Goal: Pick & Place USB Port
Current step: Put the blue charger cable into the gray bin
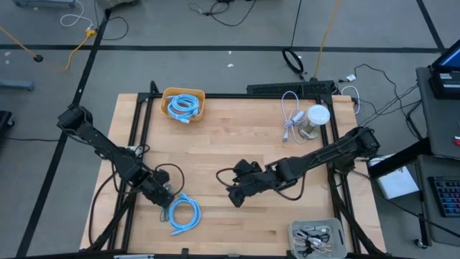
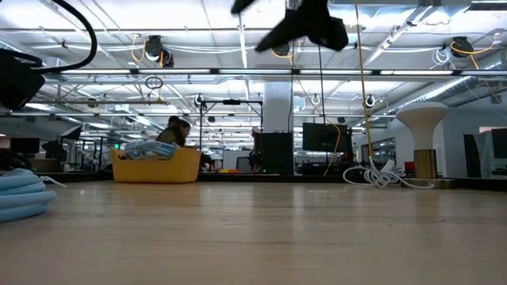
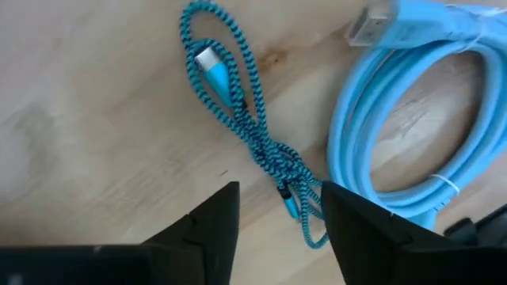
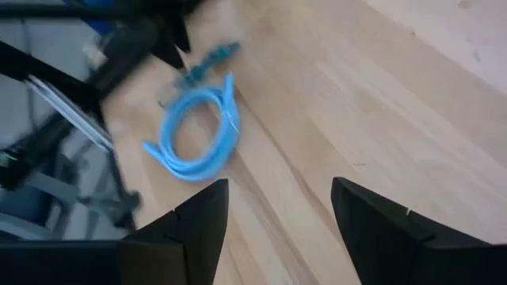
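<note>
A thin braided blue-and-black USB cable lies bunched on the wooden table, its silver plug pointing away from me. My left gripper points down over it at the table's near left, open, with the cable's lower loops between its fingers. A thick light-blue coiled cable lies right beside it. My right gripper hangs open above the middle of the table, nothing between its fingers.
A yellow basket holding blue cables stands at the far left. A white cable and a white round-topped object lie at the far right. A grey tray of small parts sits at the near right. Bare wood lies between the arms.
</note>
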Controlling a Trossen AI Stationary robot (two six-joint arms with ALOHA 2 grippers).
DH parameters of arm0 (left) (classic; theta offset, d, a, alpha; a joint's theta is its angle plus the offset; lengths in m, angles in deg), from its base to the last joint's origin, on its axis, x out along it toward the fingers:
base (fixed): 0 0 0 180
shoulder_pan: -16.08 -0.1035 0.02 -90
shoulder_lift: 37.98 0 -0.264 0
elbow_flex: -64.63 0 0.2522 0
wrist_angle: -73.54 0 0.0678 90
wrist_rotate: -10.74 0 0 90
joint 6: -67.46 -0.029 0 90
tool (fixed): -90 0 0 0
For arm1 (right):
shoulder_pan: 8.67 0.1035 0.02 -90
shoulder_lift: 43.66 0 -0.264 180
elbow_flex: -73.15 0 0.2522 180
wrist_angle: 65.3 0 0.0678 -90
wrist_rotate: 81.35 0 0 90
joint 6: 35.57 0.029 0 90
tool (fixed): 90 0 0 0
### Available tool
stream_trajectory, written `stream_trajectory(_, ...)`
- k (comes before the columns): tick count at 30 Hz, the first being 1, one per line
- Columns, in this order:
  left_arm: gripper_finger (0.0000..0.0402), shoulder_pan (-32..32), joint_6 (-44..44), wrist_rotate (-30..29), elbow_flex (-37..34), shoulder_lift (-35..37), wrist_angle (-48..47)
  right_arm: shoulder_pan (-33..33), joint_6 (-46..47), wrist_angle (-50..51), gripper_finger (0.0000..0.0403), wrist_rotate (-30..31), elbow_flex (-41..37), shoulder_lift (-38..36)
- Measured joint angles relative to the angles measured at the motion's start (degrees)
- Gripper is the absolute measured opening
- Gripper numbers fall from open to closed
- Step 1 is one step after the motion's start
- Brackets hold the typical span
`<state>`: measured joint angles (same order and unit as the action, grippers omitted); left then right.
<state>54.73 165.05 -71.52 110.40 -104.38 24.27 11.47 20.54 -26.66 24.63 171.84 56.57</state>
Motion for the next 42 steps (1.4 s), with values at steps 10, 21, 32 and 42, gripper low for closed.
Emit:
stream_trajectory(10, 0.0166, -0.17, -3.54, -5.06, 0.0, 0.01, 11.18, -0.14, 3.16, -4.09, 0.0212, -5.71, -0.04, 5.74)
stream_trajectory(21, 0.0176, 1.18, 0.08, -1.29, -0.02, -0.1, 0.39, -0.12, 3.07, -7.55, 0.0212, -5.64, -0.04, 6.31)
stream_trajectory(32, 0.0154, -0.09, 0.1, -1.62, -3.54, -2.98, 10.86, -0.12, 2.78, -10.35, 0.0212, -5.39, -0.04, 6.31)
stream_trajectory(42, 0.0136, -0.52, -1.97, 0.39, -4.09, -9.25, 21.75, -0.12, 2.78, -10.09, 0.0212, -5.51, -0.04, 6.31)
